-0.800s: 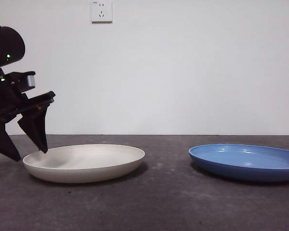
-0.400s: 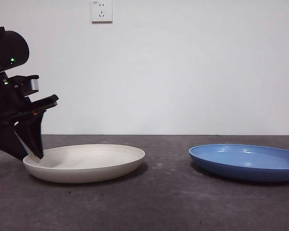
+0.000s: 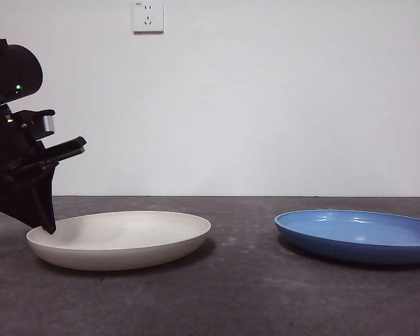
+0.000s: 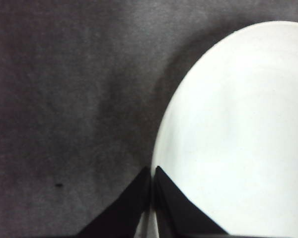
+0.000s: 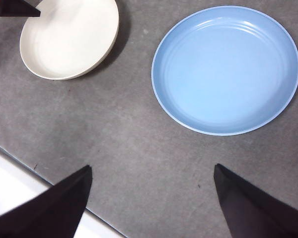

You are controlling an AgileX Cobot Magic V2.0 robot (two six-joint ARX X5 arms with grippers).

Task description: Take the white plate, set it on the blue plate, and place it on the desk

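Your left gripper (image 4: 151, 171) was pinched on the white plate (image 3: 119, 238)'s rim: pickup step. Next, lift it level toward the blue plate (image 3: 357, 234). Your right gripper (image 5: 151, 171) waited, jaws wide.

Bare desk (image 3: 241, 241) is lying open between the white plate (image 3: 126, 238) and the blue plate (image 3: 357, 234); probably nothing is blocking passage.

The left arm (image 3: 14, 133) is matte black, with a rounded housing on top carrying small green lights and a grey metal block at its side. The left gripper (image 4: 152, 198) and right gripper (image 5: 151, 198) have black, pointed, wedge-shaped fingers.
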